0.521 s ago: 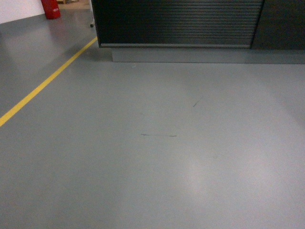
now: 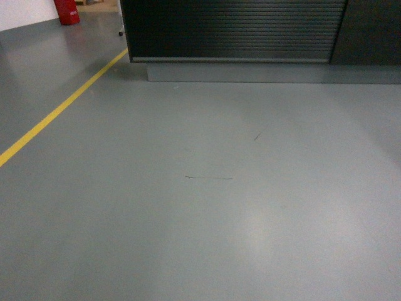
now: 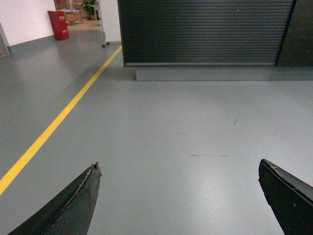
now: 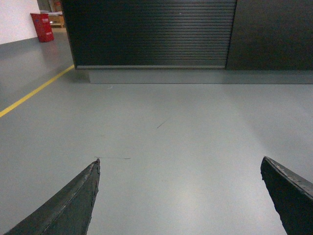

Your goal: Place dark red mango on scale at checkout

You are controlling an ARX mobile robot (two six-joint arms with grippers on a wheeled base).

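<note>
A: What occupied the near field?

B: In each wrist view two dark fingers stood wide apart at the bottom corners, with bare grey floor (image 2: 207, 219) between them. The left claw (image 3: 178, 200) was spread and held nothing; the right claw (image 4: 178, 198) was likewise spread and held nothing. Neither claw appeared in the head view.

A: And the middle ground?

B: Open floor, marked by a thin dark scuff (image 2: 208, 178) and a shorter one beyond it. A yellow line (image 2: 59, 110) ran diagonally along the left side toward the far corner of the counter.

A: What lay farthest off?

B: The checkout (image 2: 232, 28), seen only as its dark ribbed front above a grey plinth (image 2: 250, 72). A red bin (image 2: 66, 10) stood past its left end. The top of the checkout was cut off by the frame in all three views.

A: Where were the dark red mango and the scale?

B: Neither was visible in any view; their positions could not be told.

A: Which step was in hand?

B: By judgement, a standstill on the floor, with the mango not yet picked up. The next move called for finding and grasping the fruit, then closing on the counter and raising the view until its top, and the scale, could be seen.
</note>
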